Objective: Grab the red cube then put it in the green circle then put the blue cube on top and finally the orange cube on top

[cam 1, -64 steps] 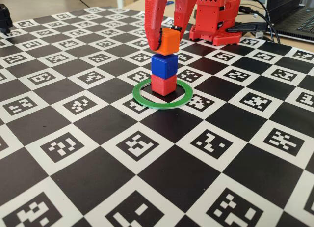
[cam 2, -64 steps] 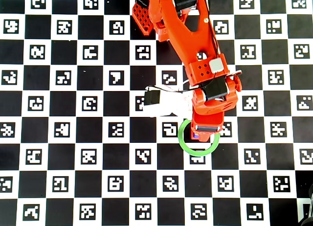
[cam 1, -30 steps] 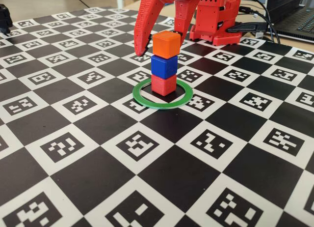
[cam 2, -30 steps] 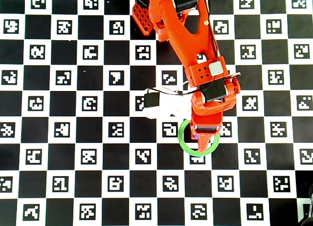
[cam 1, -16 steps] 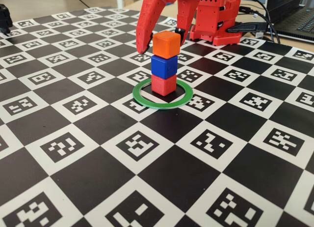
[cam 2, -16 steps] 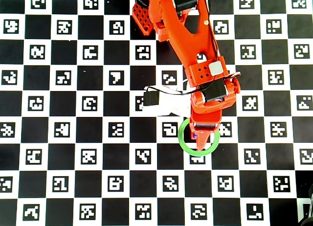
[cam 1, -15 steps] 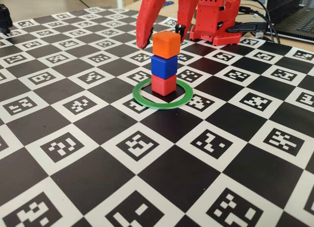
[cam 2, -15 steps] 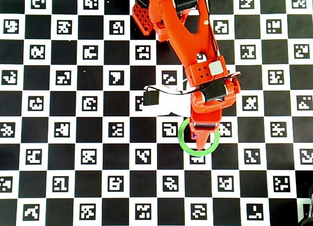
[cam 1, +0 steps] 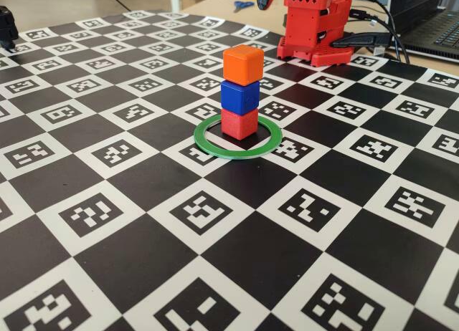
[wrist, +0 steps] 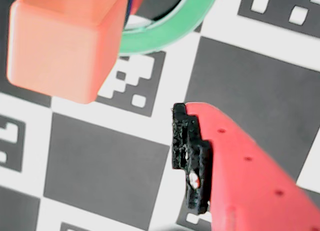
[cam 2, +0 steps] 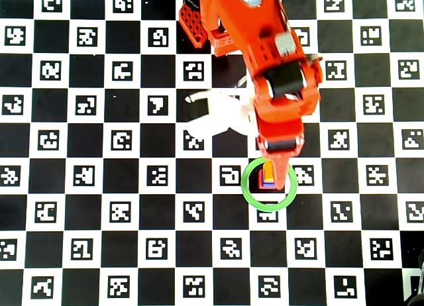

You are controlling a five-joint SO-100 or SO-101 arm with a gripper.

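Open board [cam 1: 143, 259] around cube stack [cam 1: 240, 94]

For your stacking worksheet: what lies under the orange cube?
Fixed view: the orange cube sits on the blue cube, which rests on the red cube inside the green circle. The board beneath the red cube is hidden.

Your pincer [cam 2: 273, 177] was clamped on the orange cube [cam 1: 242, 64] two seconds back. Since then it's let go, spread its jaws and lifted right up, nearly out of the fixed view, while the arm pulled back toward the tabletop's far edge.
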